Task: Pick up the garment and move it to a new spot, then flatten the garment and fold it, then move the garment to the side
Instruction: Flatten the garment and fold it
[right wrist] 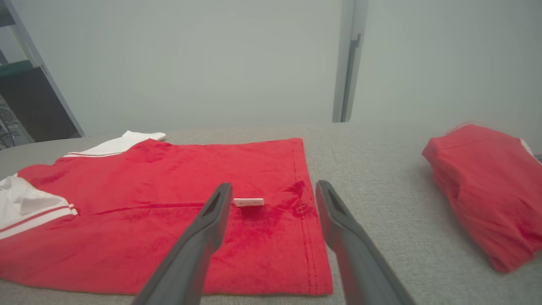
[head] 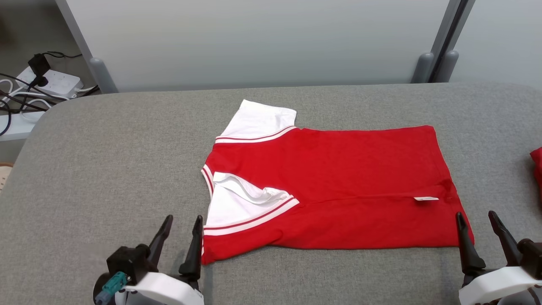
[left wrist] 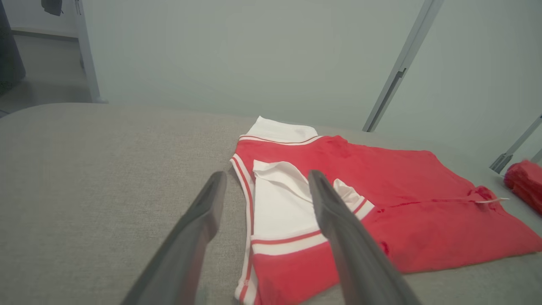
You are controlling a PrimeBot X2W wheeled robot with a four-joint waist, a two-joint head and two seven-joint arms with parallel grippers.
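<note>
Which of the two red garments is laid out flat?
The red-and-white shirt in the middle of the grey surface, with a white tag near its hem. The other red garment is a bunched heap off to the right.

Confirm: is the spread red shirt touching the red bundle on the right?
Apart. Right wrist view shows bare grey surface between the shirt and the bundle.

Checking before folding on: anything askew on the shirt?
Yes: on the red short-sleeved shirt, the near white sleeve is rumpled and bunched, unlike the flat far white sleeve. A small white tag sticks out near the hem.
</note>
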